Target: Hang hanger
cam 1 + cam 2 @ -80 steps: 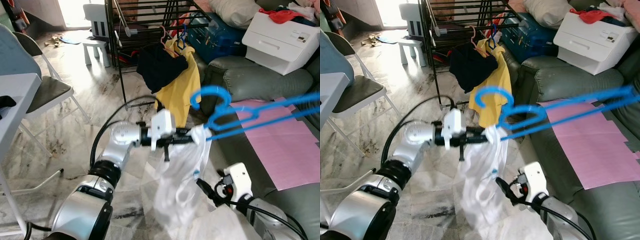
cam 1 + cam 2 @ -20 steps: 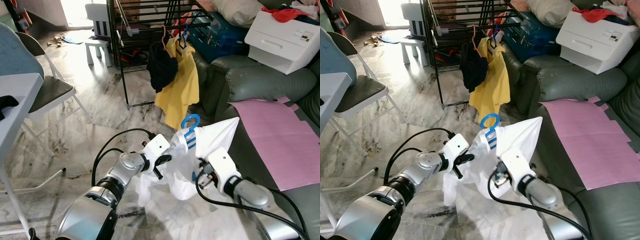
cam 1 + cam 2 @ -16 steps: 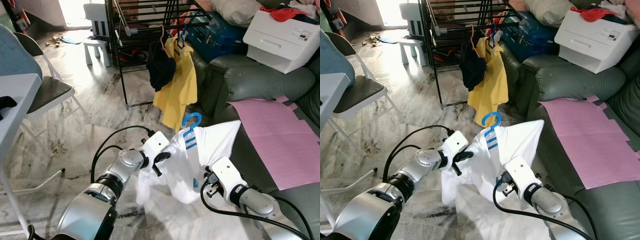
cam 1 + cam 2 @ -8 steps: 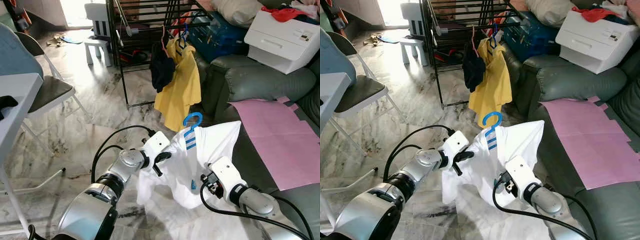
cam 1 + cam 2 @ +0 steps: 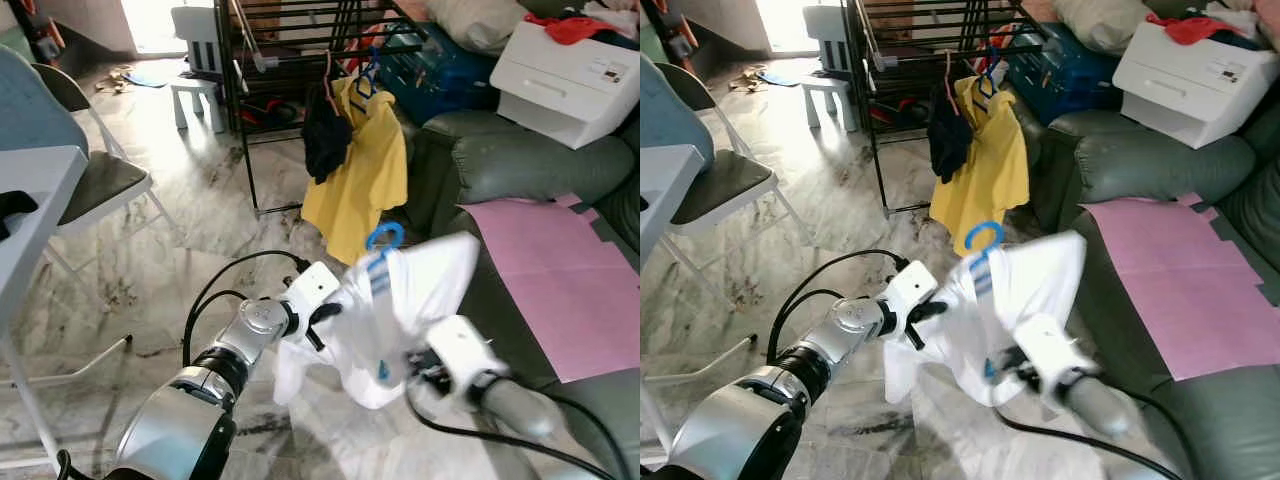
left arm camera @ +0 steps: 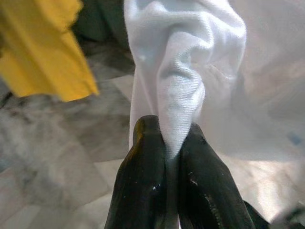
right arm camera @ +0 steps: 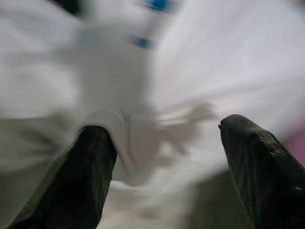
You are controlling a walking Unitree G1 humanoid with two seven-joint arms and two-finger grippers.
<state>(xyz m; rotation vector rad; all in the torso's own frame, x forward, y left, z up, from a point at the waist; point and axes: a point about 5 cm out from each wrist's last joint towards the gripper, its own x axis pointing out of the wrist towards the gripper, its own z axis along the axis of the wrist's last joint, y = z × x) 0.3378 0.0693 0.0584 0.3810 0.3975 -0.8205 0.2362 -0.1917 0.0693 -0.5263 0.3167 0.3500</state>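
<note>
- Jaws, left wrist view: both black fingers (image 6: 143, 186) are pressed together on a bunched fold of the white shirt (image 6: 190, 86); yellow cloth (image 6: 43, 47) and marble floor (image 6: 52, 157) lie beyond.
- Jaws, right wrist view: fingers (image 7: 90, 176) are spread wide apart, with blurred white fabric between and ahead of them.
- Left eye view: the left gripper (image 5: 322, 318) holds the shirt's edge; the blue hanger (image 5: 384, 238) hook rises from the shirt's collar, well short of the black drying rack (image 5: 250, 110). The right gripper (image 5: 425, 375) sits blurred beneath the shirt, beside the grey sofa (image 5: 520, 165).
- Right eye view: a yellow shirt (image 5: 985, 175) and dark garment (image 5: 948, 135) hang on the rack.
</note>
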